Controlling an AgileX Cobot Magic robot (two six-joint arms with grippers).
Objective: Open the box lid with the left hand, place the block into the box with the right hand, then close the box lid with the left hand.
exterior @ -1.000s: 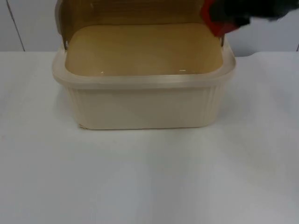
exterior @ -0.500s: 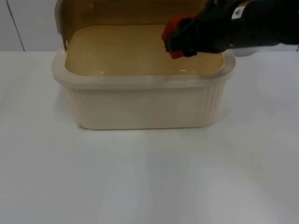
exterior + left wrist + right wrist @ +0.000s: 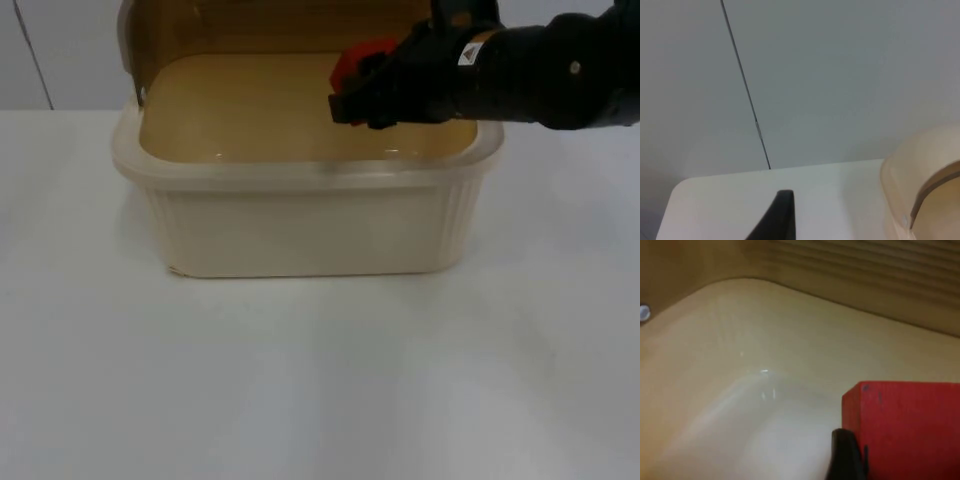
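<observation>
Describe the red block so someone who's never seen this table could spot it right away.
Find the cream box on the white table, its lid swung up at the back. Over the box's open inside, toward its right half, the right gripper holds the block. It is the only bright red thing there, a flat-sided piece against cream plastic and black arm.

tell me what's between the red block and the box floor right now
Nothing: in the right wrist view the red block, held by the right gripper, hangs over the bare floor of the box.
</observation>
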